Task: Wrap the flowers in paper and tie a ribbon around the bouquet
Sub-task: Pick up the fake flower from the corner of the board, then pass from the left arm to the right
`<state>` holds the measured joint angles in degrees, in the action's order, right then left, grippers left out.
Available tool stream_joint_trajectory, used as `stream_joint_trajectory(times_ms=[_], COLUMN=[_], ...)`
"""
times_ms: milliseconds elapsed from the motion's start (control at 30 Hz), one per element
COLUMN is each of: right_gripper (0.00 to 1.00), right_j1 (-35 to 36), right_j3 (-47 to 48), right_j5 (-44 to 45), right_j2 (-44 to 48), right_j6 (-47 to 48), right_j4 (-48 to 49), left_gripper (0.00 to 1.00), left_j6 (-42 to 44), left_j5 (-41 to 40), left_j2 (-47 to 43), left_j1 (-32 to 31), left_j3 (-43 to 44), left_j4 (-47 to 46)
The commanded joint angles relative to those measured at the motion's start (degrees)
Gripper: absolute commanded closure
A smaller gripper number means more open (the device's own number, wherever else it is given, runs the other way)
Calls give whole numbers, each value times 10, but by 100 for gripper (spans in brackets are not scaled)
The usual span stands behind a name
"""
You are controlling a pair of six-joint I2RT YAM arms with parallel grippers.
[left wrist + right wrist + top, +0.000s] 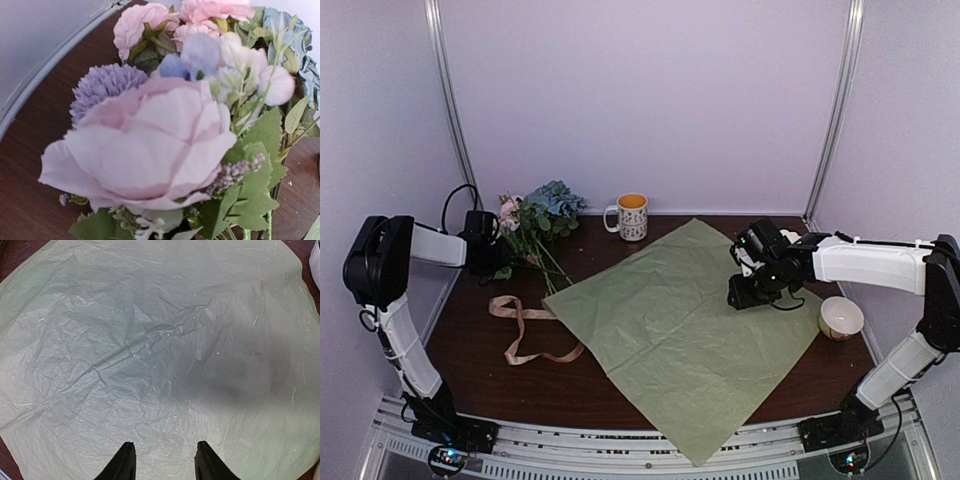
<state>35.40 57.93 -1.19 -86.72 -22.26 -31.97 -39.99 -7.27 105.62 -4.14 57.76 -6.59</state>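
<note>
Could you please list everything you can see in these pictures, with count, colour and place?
flowers: one bunch, blue, pink and lilac with green leaves, back left of the table
paper: one sheet, sage green, crinkled, spread flat across the middle
ribbon: one, peach, looped on the table left of the paper
mug: one, white with a yellow inside, at the back, behind the paper
bowl: one, cream, at the right, by the paper's right corner
table: one, dark brown, under everything
left gripper: one, black, shut, at the flowers; whether it grips them cannot be told
right gripper: one, black, open, above the paper's right part
</note>
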Motion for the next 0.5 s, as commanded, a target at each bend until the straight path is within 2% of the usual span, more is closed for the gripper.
stream_joint_trajectory(times_ms=[0, 167, 300, 467], right_gripper=[58, 58, 58, 59], right_j1=[5, 8, 10, 15], right_j3=[12, 19, 25, 38], right_j5=[16, 15, 16, 16], right_j2=[6, 3, 0, -2], right_j6=[3, 3, 5, 13], right_j4=[-9, -10, -10, -16], left_gripper=[100, 100, 100, 100], left_j6=[47, 105, 194, 364], left_j5=[-59, -154, -209, -253], left_j2=[-79, -183, -258, -339], left_j1=[7, 6, -5, -93], left_j3=[-21, -38, -43, -50], left_j4=[-4, 42, 51, -10])
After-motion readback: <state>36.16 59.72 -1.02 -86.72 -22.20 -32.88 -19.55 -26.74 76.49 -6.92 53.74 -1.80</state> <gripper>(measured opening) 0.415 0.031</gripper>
